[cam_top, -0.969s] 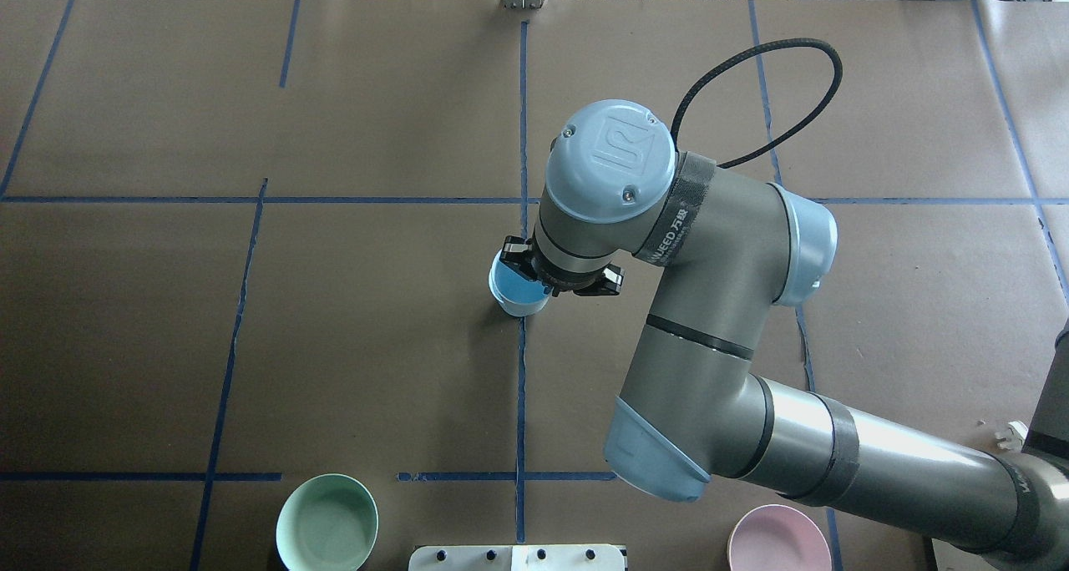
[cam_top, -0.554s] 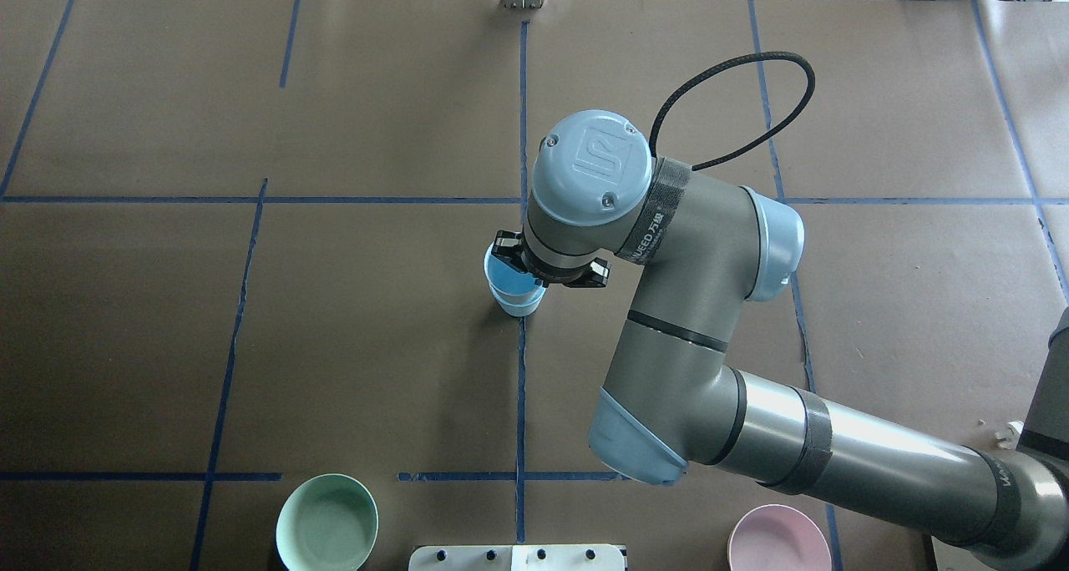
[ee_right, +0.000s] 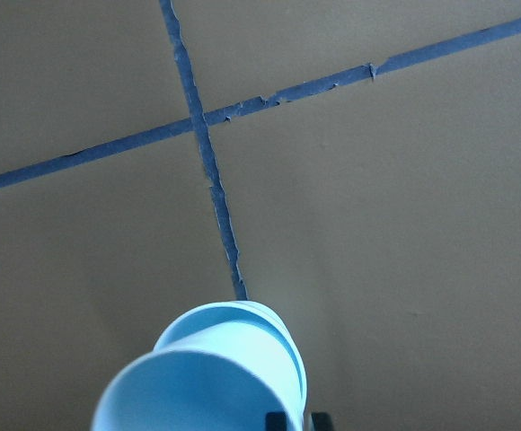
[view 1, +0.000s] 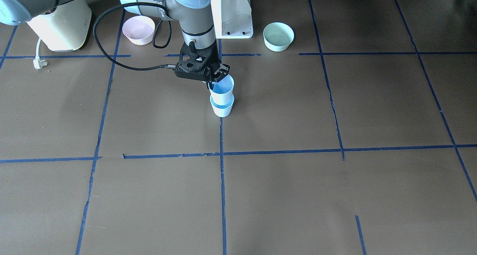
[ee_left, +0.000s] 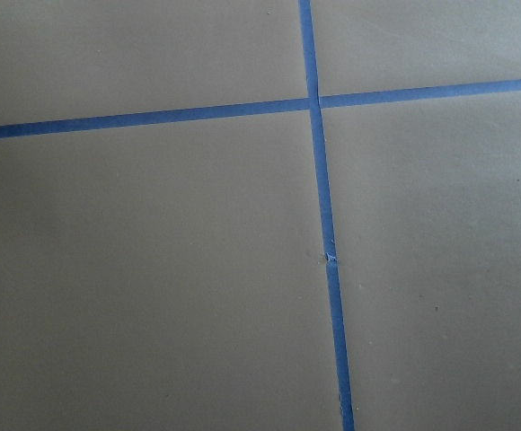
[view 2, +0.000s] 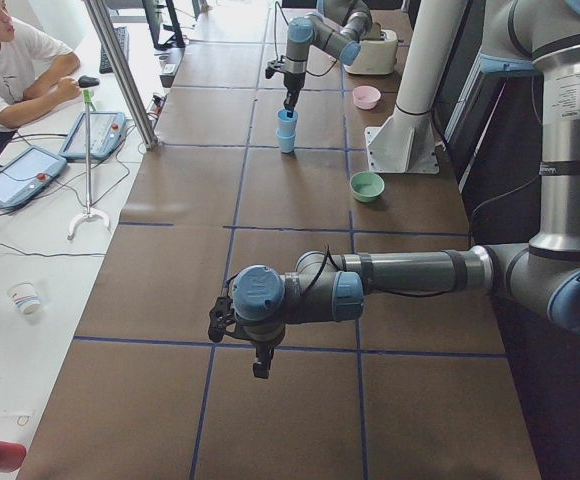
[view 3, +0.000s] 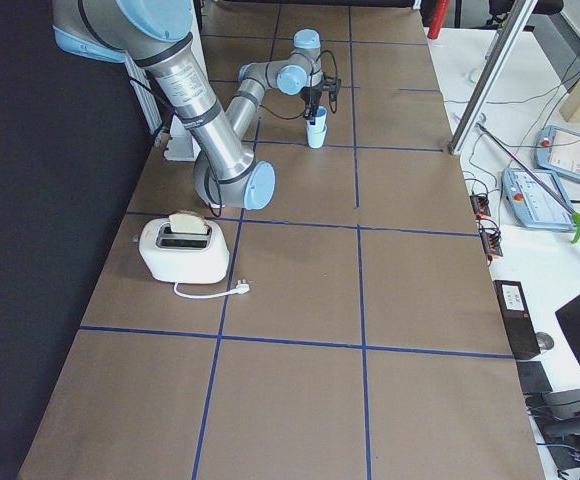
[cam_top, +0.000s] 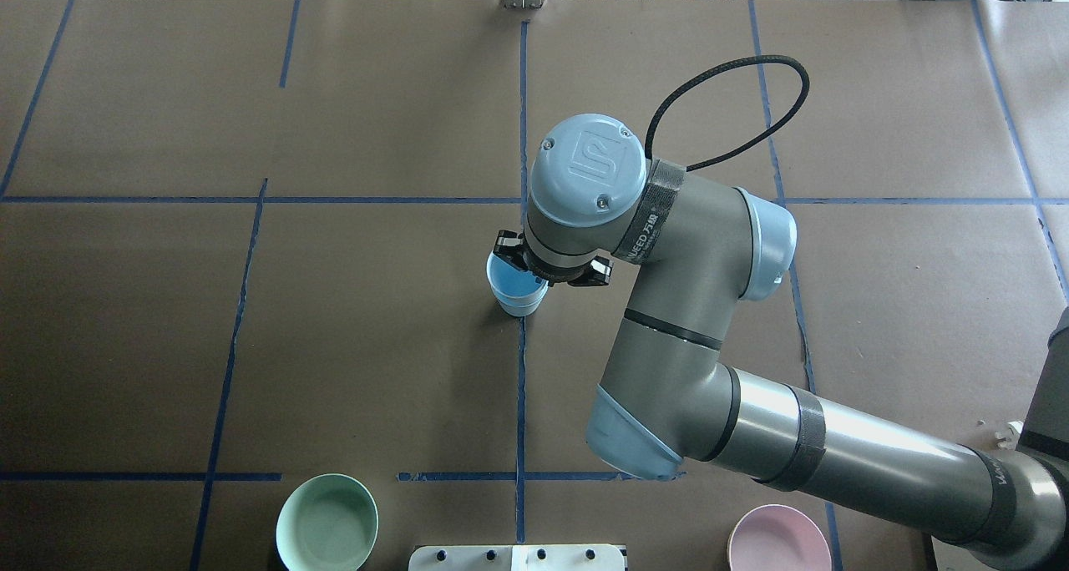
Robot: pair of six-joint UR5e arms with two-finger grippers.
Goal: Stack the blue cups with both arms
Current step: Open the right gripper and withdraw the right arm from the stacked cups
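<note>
Wide brown table (view 1: 335,195) surrounds the lower cup (view 1: 222,109), which stands mid-table on a blue tape line (view 1: 221,135) and holds the upper cup (view 1: 222,86), partly sunk in. The right gripper (view 1: 212,82) is closed on the upper cup's rim. The green bowl (view 1: 278,36) and pink bowl (view 1: 139,30) stand well apart, near the table edge. The left gripper (view 2: 259,368) hangs far off; I cannot tell how open it is

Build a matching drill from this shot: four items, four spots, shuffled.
Items
1. upper cup
2. lower cup
3. pink bowl
4. green bowl

Spots
A. standing on a blue tape line
B. robot's left side, near the white base
C. partly inside another cup, rim pinched by the right jaws
D. robot's right side, nearest the toaster

Pairs: 1-C, 2-A, 3-D, 4-B
</note>
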